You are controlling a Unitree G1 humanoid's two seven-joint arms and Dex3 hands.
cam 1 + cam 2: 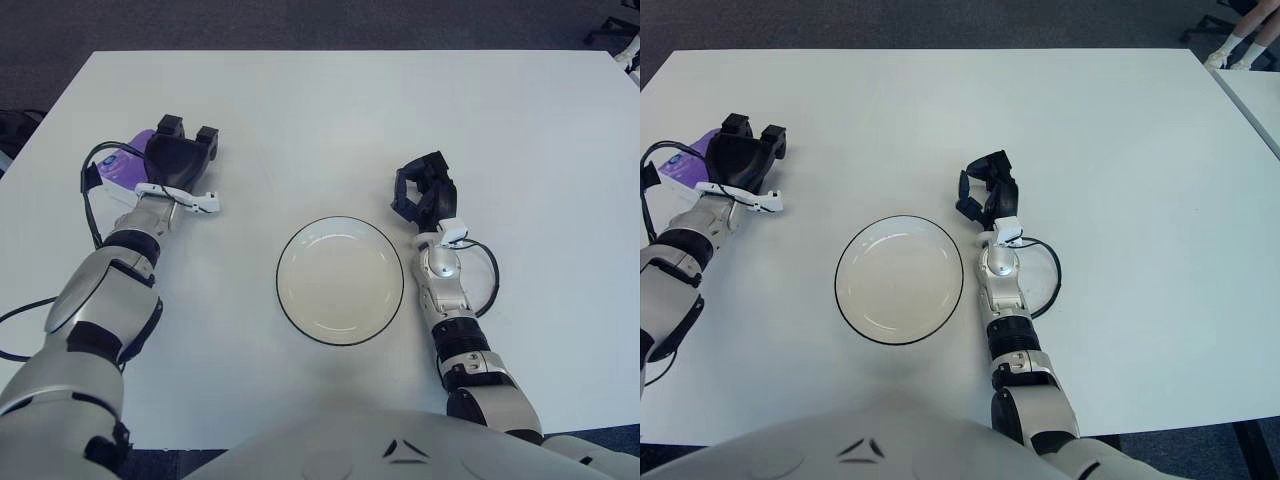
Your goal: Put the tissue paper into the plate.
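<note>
Tissue pack (128, 164) half-hidden behind left hand (180, 158)

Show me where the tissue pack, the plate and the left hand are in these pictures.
tissue pack (128, 166), left eye view, on its purple wrapper beside the hand.
plate (340, 220), left eye view, on its dark far rim.
left hand (180, 155), left eye view, on the black palm.

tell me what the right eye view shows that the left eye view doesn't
Only the right eye view shows the table's right edge, with a second table and someone's feet beyond it. Only the left eye view shows more of the left arm and a dark object on the floor. Both show the empty plate, the left hand over the purple tissue pack, and the right hand beside the plate.
</note>
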